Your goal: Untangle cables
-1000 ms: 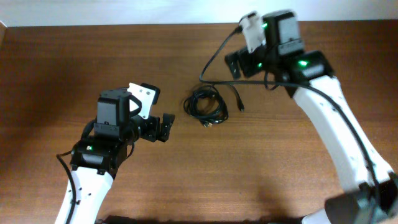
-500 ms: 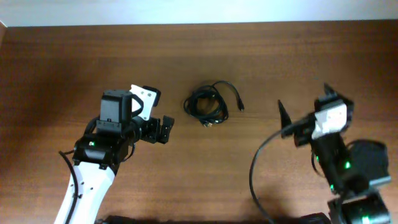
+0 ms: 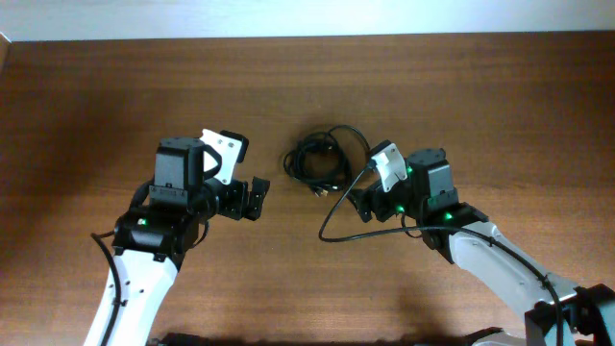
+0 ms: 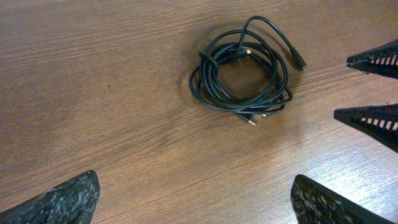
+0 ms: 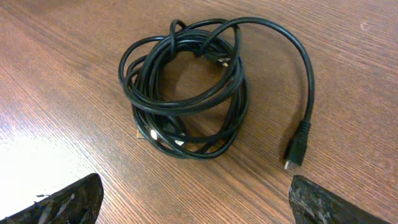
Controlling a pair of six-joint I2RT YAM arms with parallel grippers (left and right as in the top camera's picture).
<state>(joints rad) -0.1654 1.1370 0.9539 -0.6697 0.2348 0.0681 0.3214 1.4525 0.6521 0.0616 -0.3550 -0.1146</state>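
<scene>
A black cable (image 3: pixel 320 164) lies coiled in a tangled bundle on the wooden table (image 3: pixel 461 86), one plug end (image 3: pixel 373 165) loose to its right. My left gripper (image 3: pixel 254 197) is open and empty, left of the coil. My right gripper (image 3: pixel 357 202) is open and empty, just right of and in front of the coil. In the left wrist view the coil (image 4: pixel 202 81) lies ahead of the open fingers (image 4: pixel 196 208), with the right gripper's fingers (image 4: pixel 373 87) at the right edge. In the right wrist view the coil (image 5: pixel 193 149) and plug (image 5: pixel 296 149) lie just ahead of the open fingers (image 5: pixel 199 205).
The right arm's own thin black wire (image 3: pixel 332 226) loops over the table in front of the coil. The table's far edge meets a white wall (image 3: pixel 288 19).
The right arm has swung from the far back right, through the front right, to a spot close beside the coil. The left arm and the cable have stayed put.
</scene>
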